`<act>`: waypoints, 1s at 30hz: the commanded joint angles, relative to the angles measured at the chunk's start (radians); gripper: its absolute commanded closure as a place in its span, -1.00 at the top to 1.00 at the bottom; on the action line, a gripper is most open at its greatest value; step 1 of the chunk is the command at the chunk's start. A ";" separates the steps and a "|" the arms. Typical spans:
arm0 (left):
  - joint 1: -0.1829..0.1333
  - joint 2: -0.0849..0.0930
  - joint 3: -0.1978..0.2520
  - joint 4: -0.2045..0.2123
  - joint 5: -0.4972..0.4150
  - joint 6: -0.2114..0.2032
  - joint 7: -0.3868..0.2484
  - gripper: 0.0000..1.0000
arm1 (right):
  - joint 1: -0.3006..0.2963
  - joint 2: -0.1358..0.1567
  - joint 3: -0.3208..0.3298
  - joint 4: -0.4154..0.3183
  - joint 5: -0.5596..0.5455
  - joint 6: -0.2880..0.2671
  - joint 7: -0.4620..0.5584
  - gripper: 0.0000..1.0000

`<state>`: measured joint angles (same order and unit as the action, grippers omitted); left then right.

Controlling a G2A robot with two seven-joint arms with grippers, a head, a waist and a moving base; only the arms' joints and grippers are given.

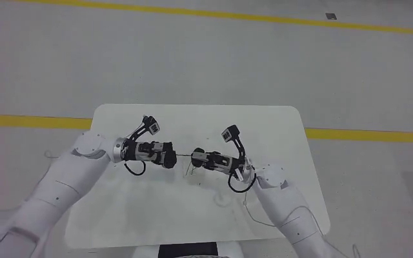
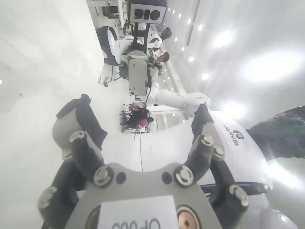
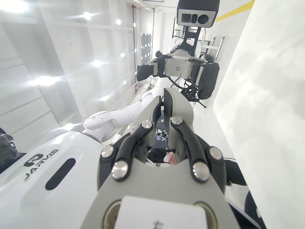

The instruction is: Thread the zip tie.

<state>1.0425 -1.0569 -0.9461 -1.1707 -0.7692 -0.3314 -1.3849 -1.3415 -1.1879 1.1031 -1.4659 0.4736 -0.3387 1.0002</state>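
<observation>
Above the white table (image 1: pixel 271 129) my two grippers face each other tip to tip. A thin dark zip tie (image 1: pixel 184 157) spans the small gap between them. My right gripper (image 1: pixel 197 156) (image 3: pixel 164 97) is shut on the zip tie, whose free end (image 3: pixel 176 82) sticks out toward the left gripper (image 3: pixel 177 75). My left gripper (image 1: pixel 171 158) (image 2: pixel 141 110) is open wide. The tie's strap (image 2: pixel 141 148) runs between its spread fingers (image 2: pixel 82 110) without either touching it. In the left wrist view the right gripper (image 2: pixel 139 77) shows head on.
A few thin green and dark strands (image 1: pixel 190 169) lie on the table just below the grippers. The table's front edge is close to the arms. Bare tabletop stretches to the back and both sides.
</observation>
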 commanded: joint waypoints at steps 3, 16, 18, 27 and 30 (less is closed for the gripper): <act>0.006 -0.005 0.011 0.007 -0.046 0.024 -0.005 1.00 | -0.004 -0.001 -0.013 -0.015 -0.019 -0.001 -0.021 -1.00; -0.032 -0.003 0.092 0.015 -0.102 -0.004 -0.005 1.00 | 0.010 -0.010 -0.029 -0.021 -0.010 -0.001 -0.004 -1.00; -0.032 -0.003 0.092 0.015 -0.102 -0.004 -0.005 1.00 | 0.010 -0.010 -0.029 -0.021 -0.010 -0.001 -0.004 -1.00; -0.012 0.002 0.082 -0.017 -0.086 0.009 0.032 1.00 | -0.011 -0.007 -0.010 -0.059 -0.035 -0.001 -0.061 -1.00; -0.003 0.004 0.072 -0.021 -0.095 0.011 0.034 1.00 | -0.021 -0.005 0.006 -0.071 -0.035 -0.001 -0.065 -1.00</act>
<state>1.0364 -1.0535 -0.8707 -1.1914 -0.8594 -0.3209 -1.3520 -1.3594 -1.1935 1.1037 -1.5332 0.4382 -0.3400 0.9365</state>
